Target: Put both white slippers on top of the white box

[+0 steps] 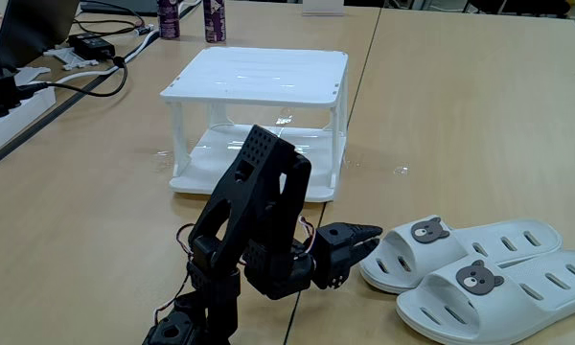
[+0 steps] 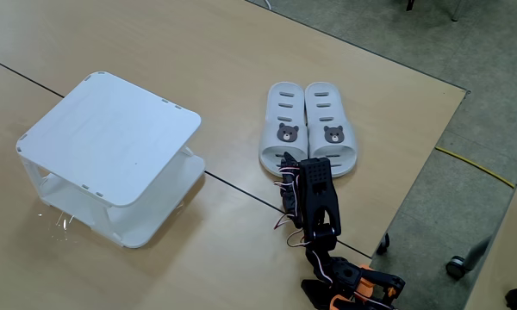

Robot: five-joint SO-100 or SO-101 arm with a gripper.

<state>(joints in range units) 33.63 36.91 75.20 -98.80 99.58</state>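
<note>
Folding down low over the table (image 1: pixel 441 105), the black arm (image 1: pixel 259 216) has its elbow hunched up and the wrist pointed sideways at the slippers. The gripper (image 1: pixel 372 236) sits right at the open toe end of the nearer-to-box slipper (image 1: pixel 460 245), jaws looking nearly pressed together with nothing pinched, though honestly it's hard to tell. The other slipper (image 1: pixel 508 292) lies touching alongside it. Both are on the tabletop, well apart from the white box (image 1: pixel 259 75), whose top is bare.
</note>
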